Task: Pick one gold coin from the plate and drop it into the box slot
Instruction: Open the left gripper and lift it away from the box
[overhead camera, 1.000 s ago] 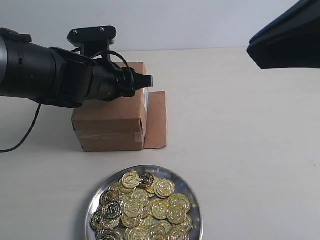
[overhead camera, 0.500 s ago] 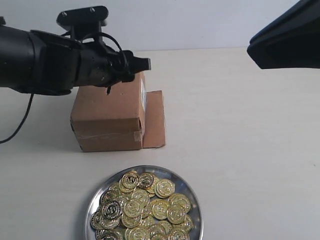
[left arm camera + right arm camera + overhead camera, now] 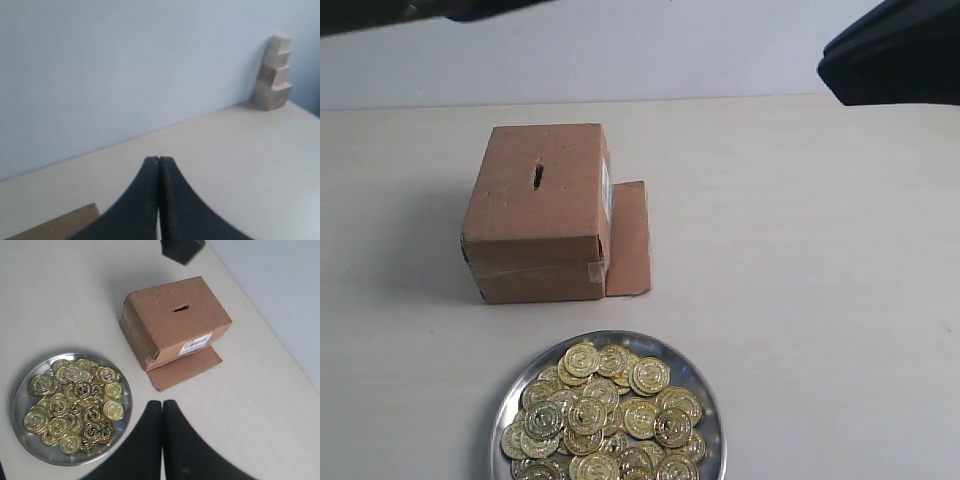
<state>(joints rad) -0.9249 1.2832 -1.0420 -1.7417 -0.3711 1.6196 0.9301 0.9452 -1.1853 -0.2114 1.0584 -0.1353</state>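
The brown cardboard box [image 3: 545, 205] stands mid-table with its dark slot [image 3: 537, 177] on top, uncovered. The silver plate [image 3: 703, 383] near the front edge is heaped with gold coins [image 3: 600, 415]. Only a dark sliver of the left arm [image 3: 470, 8] shows at the top left edge. In its wrist view my left gripper [image 3: 159, 160] is shut and empty, with a corner of the box [image 3: 55, 227] below. My right gripper [image 3: 162, 402] is shut and empty, high above the table beside the plate [image 3: 21, 402], coins [image 3: 75, 400], box [image 3: 170, 325] and slot [image 3: 180, 307].
A loose flat flap [image 3: 628, 240] lies against the box's right side, below a white label [image 3: 196, 344]. The right arm's dark body [image 3: 895, 55] fills the exterior view's top right corner. A stack of small wooden blocks [image 3: 274, 75] stands against the far wall.
The left arm has lifted off the box top and drawn back up and left, almost out of the exterior view, uncovering the slot. The right arm has risen slightly; the box and plate have not moved.
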